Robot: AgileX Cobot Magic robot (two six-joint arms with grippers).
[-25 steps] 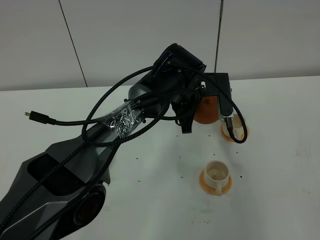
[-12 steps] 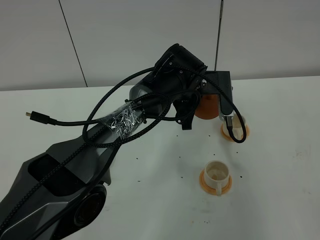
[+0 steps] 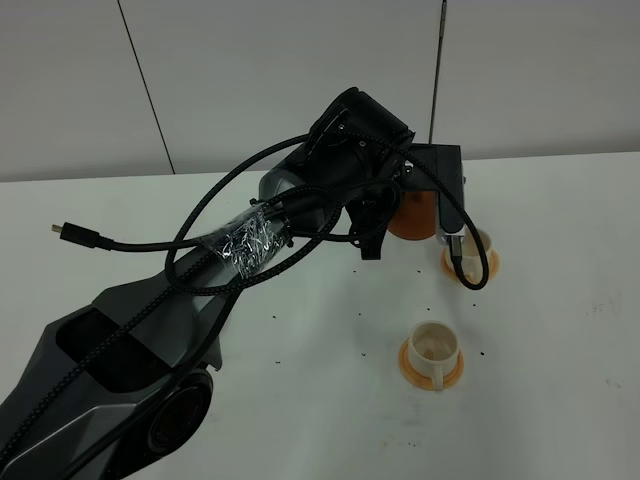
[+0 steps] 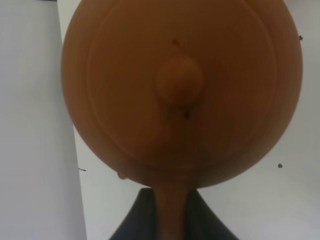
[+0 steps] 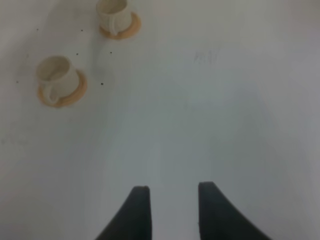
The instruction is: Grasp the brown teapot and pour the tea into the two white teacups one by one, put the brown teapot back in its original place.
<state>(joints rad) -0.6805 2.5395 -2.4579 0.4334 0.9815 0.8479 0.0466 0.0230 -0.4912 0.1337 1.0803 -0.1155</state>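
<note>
The brown teapot (image 3: 413, 214) hangs above the table at the back, just left of the far white teacup (image 3: 472, 247) on its orange saucer. My left gripper (image 4: 170, 220) is shut on the teapot's handle. The left wrist view is filled by the round lid and its knob (image 4: 178, 79). The near white teacup (image 3: 432, 346) stands on its saucer further forward. Both teacups (image 5: 56, 74) (image 5: 112, 11) also show far off in the right wrist view. There my right gripper (image 5: 174, 210) stands open over bare table with nothing between its fingers. The original place is hidden.
The left arm's black body (image 3: 130, 350) and its looping cables (image 3: 230, 245) cover the left half of the white table (image 3: 560, 330). A cable loop (image 3: 478, 270) hangs over the far cup. Small dark specks dot the tabletop around the cups.
The left arm has lifted the teapot slightly and its hanging cable loop has shifted by the far cup. The cups have not moved.
</note>
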